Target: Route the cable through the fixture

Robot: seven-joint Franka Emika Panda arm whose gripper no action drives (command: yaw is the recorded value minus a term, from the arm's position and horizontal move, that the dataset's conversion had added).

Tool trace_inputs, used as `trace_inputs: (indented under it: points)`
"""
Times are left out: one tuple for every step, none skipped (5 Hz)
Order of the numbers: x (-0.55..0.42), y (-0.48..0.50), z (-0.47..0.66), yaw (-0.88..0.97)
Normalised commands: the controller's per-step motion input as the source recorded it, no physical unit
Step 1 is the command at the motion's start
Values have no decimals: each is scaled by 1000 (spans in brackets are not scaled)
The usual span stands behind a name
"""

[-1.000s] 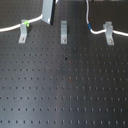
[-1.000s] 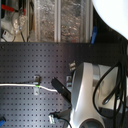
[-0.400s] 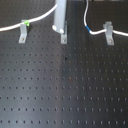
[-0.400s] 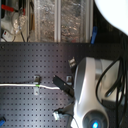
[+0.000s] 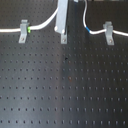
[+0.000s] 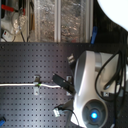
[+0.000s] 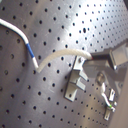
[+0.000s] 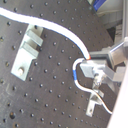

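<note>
Gripper [image 5: 63, 22] stood directly above the fixture [image 5: 63, 39], the slim middle clip on the perforated board [image 5: 65, 85] in the first exterior view. It apparently pinched the cable [image 5: 47, 23]; blur prevented certainty. Cable passed the left clip [image 5: 23, 31], green band [image 5: 30, 29] just beside it, rose to the gripper, and continued through the right clip [image 5: 108, 32].

No legible text, labels or nos. anywhere.

We see a black perforated board [image 5: 65, 90], three grey clips standing in a row on it, wide clip [image 5: 23, 31] left, slim fixture [image 5: 63, 38] middle, wide clip [image 5: 108, 32] right, white cable [image 5: 45, 23] strung across them.
</note>
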Motion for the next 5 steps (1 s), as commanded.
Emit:
trace_inputs:
  points:
    - [-505, 198, 315, 0]
    - [-462, 183, 271, 0]
    - [-372, 174, 301, -9]
    - [23, 65, 219, 0]
    - [101, 289, 742, 0]
